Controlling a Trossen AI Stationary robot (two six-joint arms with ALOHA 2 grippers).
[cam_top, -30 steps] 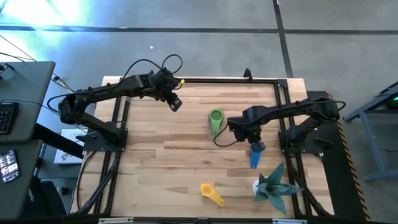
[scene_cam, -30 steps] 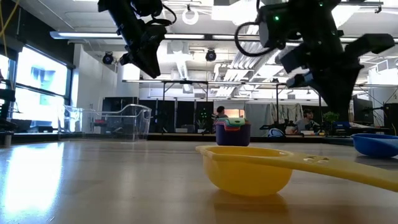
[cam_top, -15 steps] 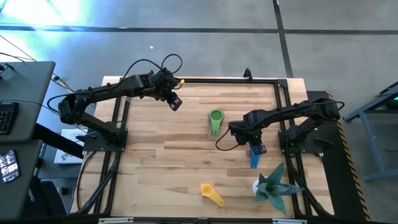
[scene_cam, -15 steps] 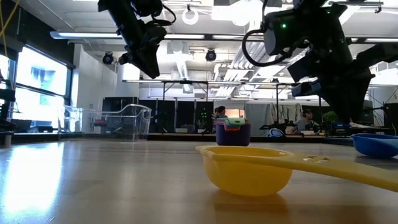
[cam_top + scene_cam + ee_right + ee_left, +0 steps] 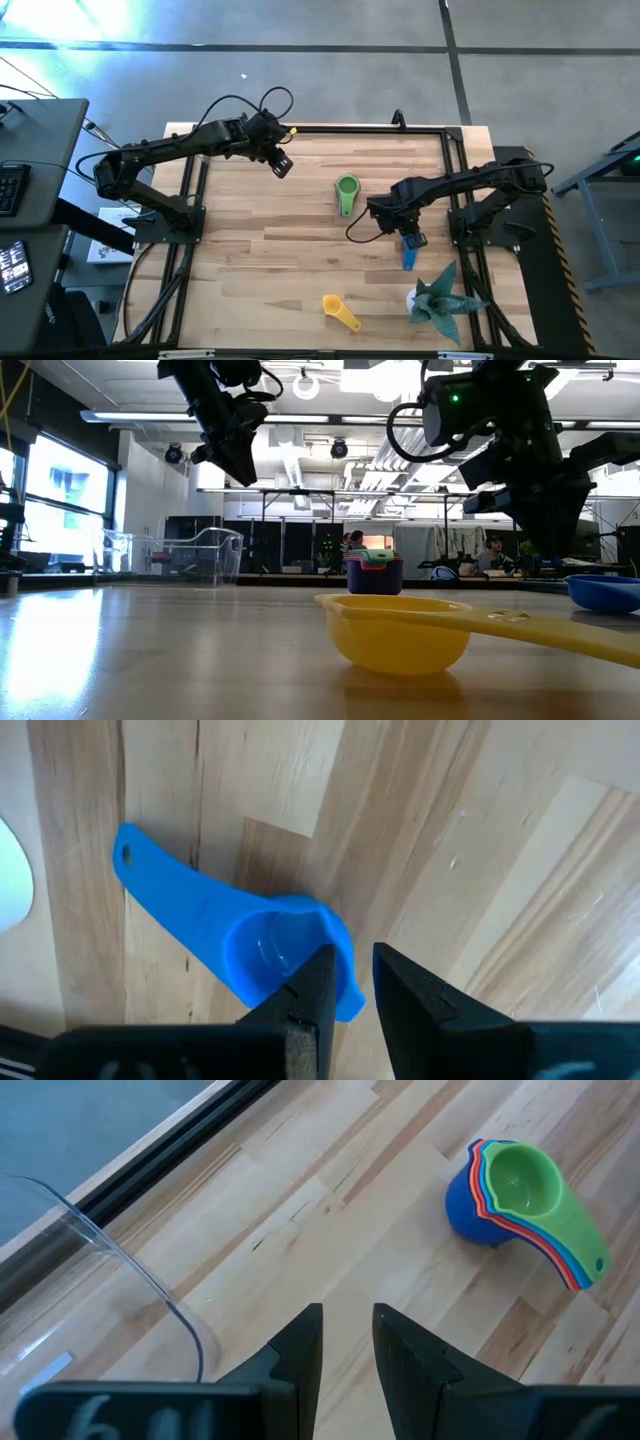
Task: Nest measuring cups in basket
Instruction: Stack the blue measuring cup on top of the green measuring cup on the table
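Observation:
A nested stack of measuring cups [image 5: 347,188] with green on top stands on its base mid-table, also in the left wrist view [image 5: 510,1190] and the low view [image 5: 373,572]. A dark blue cup [image 5: 409,255] [image 5: 250,955] lies on the wood to the right. My right gripper [image 5: 407,237] [image 5: 355,960] hovers just above its bowl, partly open. A yellow cup [image 5: 338,311] [image 5: 400,630] sits near the near edge. The clear basket [image 5: 120,1265] [image 5: 190,555] stands far left. My left gripper [image 5: 283,167] [image 5: 348,1320] waits beside it, raised and partly open.
A teal spiky plant figure [image 5: 440,295] stands at the near right corner, close to the blue cup's handle. Black frame rails [image 5: 320,128] run along the table's far edge and sides. Bare wood lies between the stack and the basket.
My right gripper has come down a little over the dark blue cup; most of the travel came early, then it nearly stopped. The cups have not moved.

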